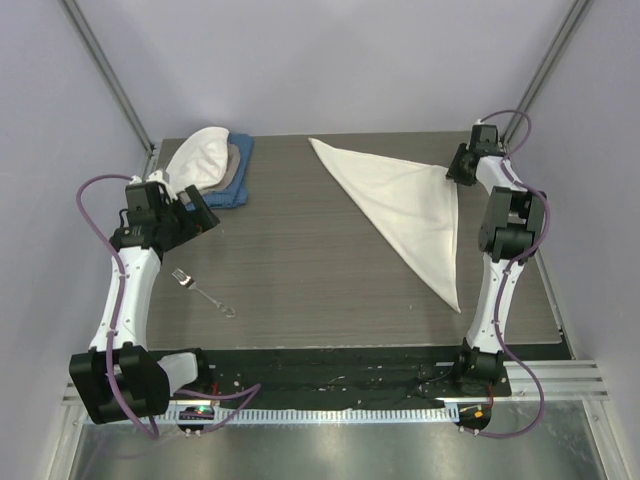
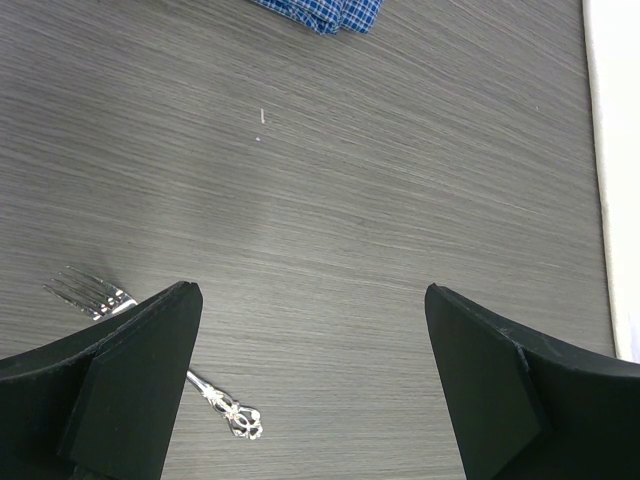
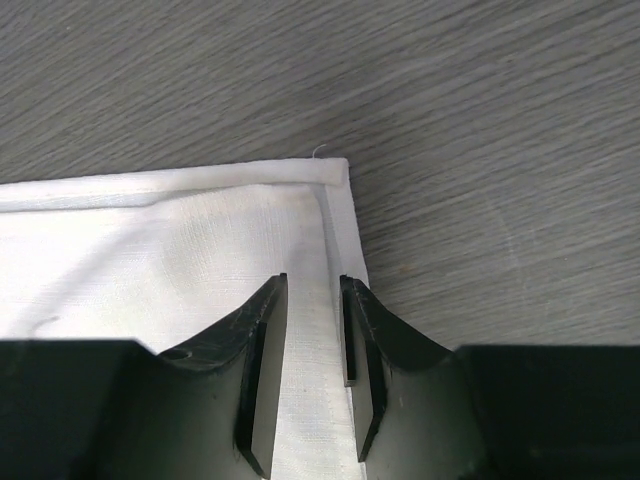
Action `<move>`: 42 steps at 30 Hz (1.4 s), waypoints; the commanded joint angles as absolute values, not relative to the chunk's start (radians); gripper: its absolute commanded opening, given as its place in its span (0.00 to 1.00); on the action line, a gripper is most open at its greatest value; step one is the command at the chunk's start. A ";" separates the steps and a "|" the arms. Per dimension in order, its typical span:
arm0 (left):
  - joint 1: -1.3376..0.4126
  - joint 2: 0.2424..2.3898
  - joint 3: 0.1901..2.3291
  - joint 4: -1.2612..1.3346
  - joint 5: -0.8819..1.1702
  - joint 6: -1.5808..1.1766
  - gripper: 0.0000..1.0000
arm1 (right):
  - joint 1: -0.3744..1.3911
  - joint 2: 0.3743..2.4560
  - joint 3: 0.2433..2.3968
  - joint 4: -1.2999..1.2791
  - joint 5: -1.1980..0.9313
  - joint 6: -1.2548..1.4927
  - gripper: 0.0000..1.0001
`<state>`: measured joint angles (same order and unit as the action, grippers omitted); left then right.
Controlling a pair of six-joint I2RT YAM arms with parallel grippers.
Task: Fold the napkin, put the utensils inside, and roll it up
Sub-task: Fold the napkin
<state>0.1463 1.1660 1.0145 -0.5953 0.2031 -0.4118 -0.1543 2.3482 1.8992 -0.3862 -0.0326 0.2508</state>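
My left pincer [image 2: 310,300]: wide apart, above the fork [image 2: 100,297].
My right pincer [image 3: 312,290]: narrowly parted astride napkin [image 3: 180,240] corner; whether gripping, I cannot tell.

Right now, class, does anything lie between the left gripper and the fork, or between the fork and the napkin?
Nothing visible does. The fork lies on the table near the open left gripper, and only bare table separates it from the napkin. The stacked cloths sit far left, off both paths.

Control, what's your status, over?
Left jaws wide open by small silver metal fork. Right jaws nearly closed at corner of cream cloth napkin, triangle-folded; grip unclear. Stacked white, tan, blue cloths sit apart, back left.
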 commanded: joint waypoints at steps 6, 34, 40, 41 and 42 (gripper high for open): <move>0.150 1.170 1.017 -0.568 0.209 -0.410 1.00 | -0.152 2.345 1.937 -0.348 -0.049 0.261 0.32; 0.150 1.166 1.017 -0.569 0.209 -0.410 1.00 | -0.137 2.441 2.033 -0.471 -0.005 0.189 0.12; 0.150 1.164 1.019 -0.569 0.207 -0.410 1.00 | -0.133 2.416 2.039 -0.469 0.038 0.183 0.02; 0.150 1.163 1.019 -0.568 0.207 -0.410 1.00 | -0.133 2.411 2.040 -0.468 0.041 0.181 0.01; 0.149 1.164 1.019 -0.569 0.207 -0.410 1.00 | -0.132 2.402 2.042 -0.466 0.035 0.179 0.01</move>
<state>0.1463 1.1694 1.0145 -0.5953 0.2031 -0.4118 -0.1383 2.4184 2.0106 -0.4465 0.0086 0.2001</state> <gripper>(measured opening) 0.996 0.030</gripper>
